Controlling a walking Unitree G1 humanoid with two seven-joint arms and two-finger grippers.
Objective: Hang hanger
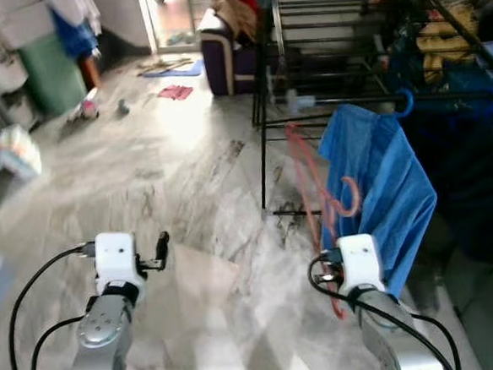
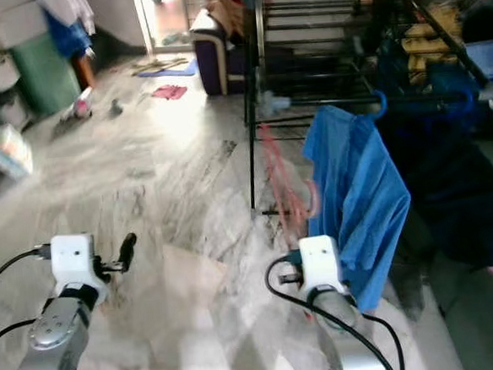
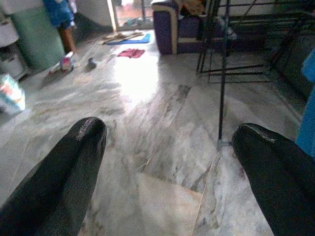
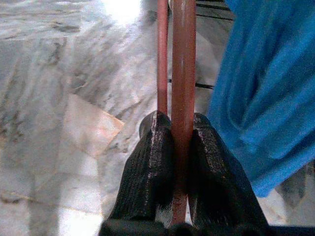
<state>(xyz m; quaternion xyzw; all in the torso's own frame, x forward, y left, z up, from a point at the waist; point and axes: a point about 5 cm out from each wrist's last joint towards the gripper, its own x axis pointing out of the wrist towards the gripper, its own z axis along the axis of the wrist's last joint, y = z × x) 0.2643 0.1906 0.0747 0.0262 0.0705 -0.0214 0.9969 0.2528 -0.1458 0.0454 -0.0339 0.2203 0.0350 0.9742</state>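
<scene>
The right gripper [image 4: 173,162] is clamping a red hanger [image 1: 307,181] between its two fingers [image 4: 150,162], the bar pinched tight in the right wrist view. The hanger is standing up from the gripper over the floor [image 1: 187,181], its hook [image 1: 349,196] lying against a blue shirt [image 1: 382,192] that is hanging from the near corner of the black rack [image 1: 331,60]. The left gripper [image 3: 167,162] is hovering over the floor with its fingers spread wide and nothing between them.

By my reading, the carry step is in hand: the hanger is gripped but not yet on a rail. The next move is calling for raising the hook above a free rail of the rack, beside the shirt, then lowering it until it catches before the fingers let go.
</scene>
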